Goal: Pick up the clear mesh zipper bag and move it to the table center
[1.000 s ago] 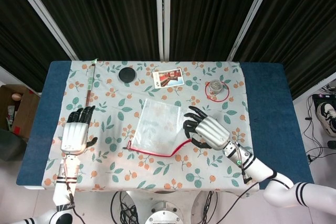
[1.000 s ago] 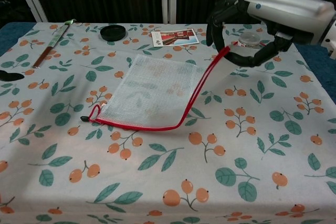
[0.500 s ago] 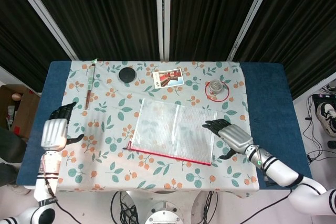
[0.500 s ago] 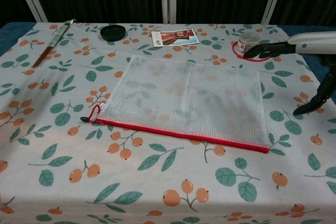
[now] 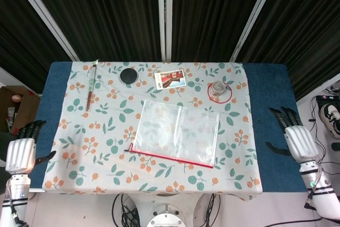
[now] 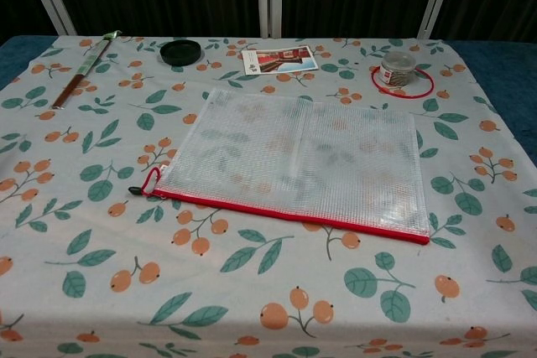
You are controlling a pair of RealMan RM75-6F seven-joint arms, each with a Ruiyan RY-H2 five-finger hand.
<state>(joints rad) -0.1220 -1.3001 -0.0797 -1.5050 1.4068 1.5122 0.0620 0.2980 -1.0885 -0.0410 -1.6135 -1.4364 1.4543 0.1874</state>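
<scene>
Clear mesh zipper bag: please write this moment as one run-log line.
clear mesh zipper bag: flat, table center | left hand: open, off table | right hand: open, off table

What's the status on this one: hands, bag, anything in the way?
Left hand and right hand open, off the table's sides. Mesh zipper bag flat at table center, untouched. Nothing on it.

table [image 5: 271, 104] | floral cloth [image 6: 101, 207]; mesh zipper bag [image 6: 294, 161]; card [image 6: 279, 59]; jar [image 6: 393, 69]

mesh zipper bag [image 6: 294, 161] flat, floral tablecloth [image 6: 84, 207]
</scene>
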